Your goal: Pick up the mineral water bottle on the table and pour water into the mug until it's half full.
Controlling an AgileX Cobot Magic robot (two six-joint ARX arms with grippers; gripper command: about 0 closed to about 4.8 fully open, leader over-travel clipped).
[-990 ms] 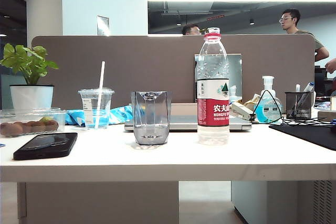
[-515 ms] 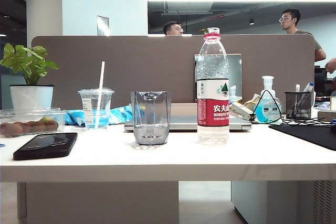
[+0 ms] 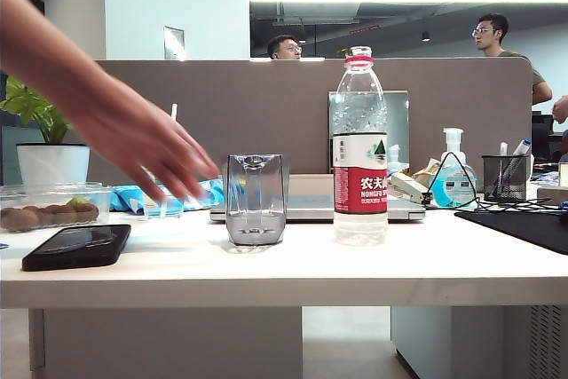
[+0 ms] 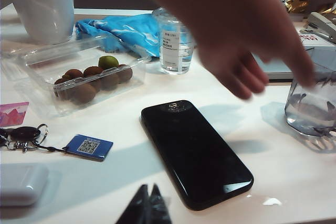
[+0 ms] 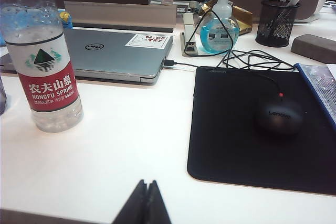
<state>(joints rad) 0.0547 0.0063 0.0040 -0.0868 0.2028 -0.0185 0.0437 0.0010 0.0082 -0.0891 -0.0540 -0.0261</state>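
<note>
From outside we see the mineral water bottle [image 3: 359, 144] upright beside the mug [image 3: 256, 199] on the desk [image 3: 266, 268]; only wrist views show the left gripper [image 4: 146, 205] and right gripper [image 5: 145, 203], jaws together.

A black smartphone [image 4: 197, 153] lies flat, screen up. Near it sits a clear plastic clamshell box [image 4: 84, 74] of brown fruit with one green one. A keyring with a blue QR tag [image 4: 88, 147] lies beside a white earbud case [image 4: 21, 183]. A white plant pot [image 4: 44, 6] stands left of the blue cloth [image 4: 123, 30]. A closed silver Dell laptop [image 5: 113, 51] sits beside a black mouse pad [image 5: 247, 129] carrying a Lenovo mouse [image 5: 278, 116]. A mesh pen holder [image 5: 275, 22] stands near a pump dispenser bottle [image 5: 220, 24].
</note>
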